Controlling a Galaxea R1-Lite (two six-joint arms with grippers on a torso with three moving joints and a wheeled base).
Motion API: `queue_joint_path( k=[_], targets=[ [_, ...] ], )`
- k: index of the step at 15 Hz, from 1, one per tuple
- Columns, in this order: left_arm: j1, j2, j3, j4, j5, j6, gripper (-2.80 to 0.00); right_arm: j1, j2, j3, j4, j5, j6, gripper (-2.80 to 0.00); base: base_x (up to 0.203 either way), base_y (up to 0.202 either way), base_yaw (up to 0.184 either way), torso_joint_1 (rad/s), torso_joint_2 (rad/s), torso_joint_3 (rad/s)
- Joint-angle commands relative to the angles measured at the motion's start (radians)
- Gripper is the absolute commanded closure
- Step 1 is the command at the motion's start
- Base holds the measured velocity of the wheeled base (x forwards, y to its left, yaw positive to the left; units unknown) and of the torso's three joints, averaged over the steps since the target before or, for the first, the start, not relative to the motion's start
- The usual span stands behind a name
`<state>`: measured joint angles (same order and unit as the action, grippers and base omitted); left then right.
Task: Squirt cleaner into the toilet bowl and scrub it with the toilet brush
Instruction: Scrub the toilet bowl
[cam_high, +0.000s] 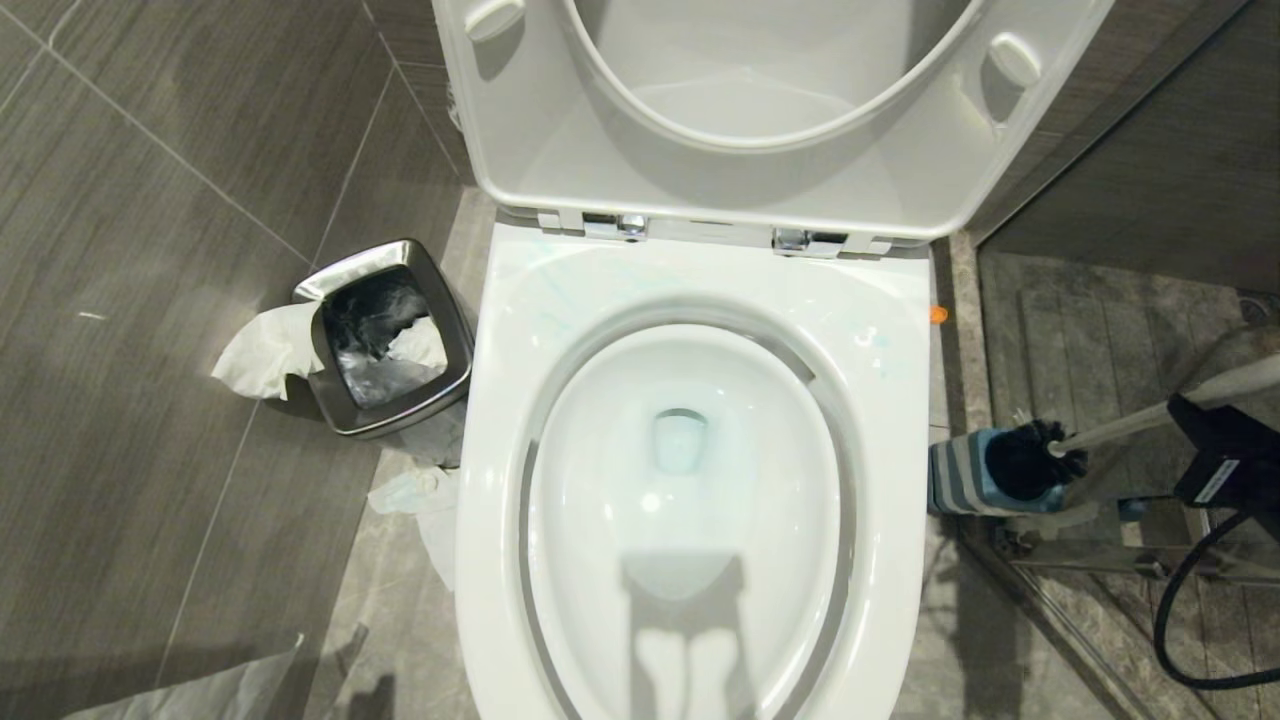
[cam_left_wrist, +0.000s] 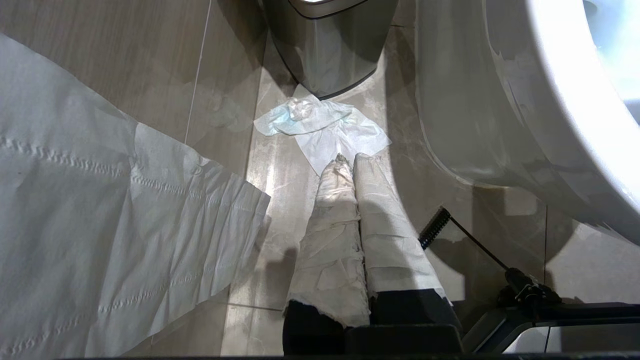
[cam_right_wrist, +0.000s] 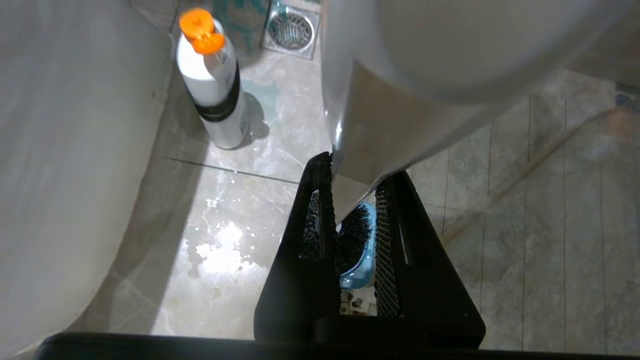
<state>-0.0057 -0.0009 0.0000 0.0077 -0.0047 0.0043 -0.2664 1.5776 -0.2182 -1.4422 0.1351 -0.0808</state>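
Right gripper clamped narrow, arm at the right edge — left gripper shut, pointing down.

1. Overhead light gives me a bright, sharp head view; a two-pronged shadow falls inside the toilet bowl.
2. Glare spots the wet floor in my right wrist view.
3. The brush handle there is blurred, too close.
4. My left wrist view is dimmer.

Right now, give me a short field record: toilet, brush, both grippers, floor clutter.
toilet: large white ceramic toilet bowl, seat and lid raised
brush: white-handled toilet brush with black bristles, head at the blue-and-grey striped holder
right gripper: right gripper shut on the brush handle, right of the toilet
left gripper: left gripper shut, empty, parked low above the floor
cleaner: white bottle with orange cap standing on the floor
clutter: small steel bin, tissue paper beside it
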Motion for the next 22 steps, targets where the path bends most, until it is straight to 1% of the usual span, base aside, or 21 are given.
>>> queue_joint_path(
  k=[1,3,6,12,17,20,22],
  targets=[
    [0.000,0.001,0.002,0.000,0.000,0.000,0.00,0.000,-0.076,0.008,0.005,0.001,0.003,0.00,0.000,0.000,0.000,0.000,0.00,0.000],
    [0.000,0.001,0.003,0.000,0.000,0.000,0.00,0.000,-0.122,-0.033,0.065,-0.001,0.019,0.00,0.000,0.000,0.000,0.000,0.00,0.000],
    [0.000,0.001,0.002,0.000,0.000,0.000,0.00,-0.001,-0.220,-0.136,0.236,-0.006,0.033,0.00,0.000,0.000,0.000,0.000,0.00,0.000],
    [0.000,0.001,0.003,0.000,0.000,0.000,0.00,-0.001,-0.383,-0.409,0.736,-0.012,0.069,0.00,0.000,0.000,0.000,0.000,0.00,0.000],
    [0.000,0.001,0.003,0.000,0.000,0.000,0.00,0.001,-0.446,-0.610,1.086,-0.006,0.095,0.00,0.000,0.000,0.000,0.000,0.00,0.000],
    [0.000,0.001,0.003,0.000,0.000,0.000,0.00,0.005,-0.451,-0.789,1.321,0.005,0.096,0.00,0.000,0.000,0.000,0.000,0.00,0.000],
    [0.000,0.001,0.002,0.000,0.000,0.000,0.00,0.011,-0.454,-0.927,1.532,0.040,0.097,0.00,0.000,0.000,0.000,0.000,0.00,0.000]
  ],
)
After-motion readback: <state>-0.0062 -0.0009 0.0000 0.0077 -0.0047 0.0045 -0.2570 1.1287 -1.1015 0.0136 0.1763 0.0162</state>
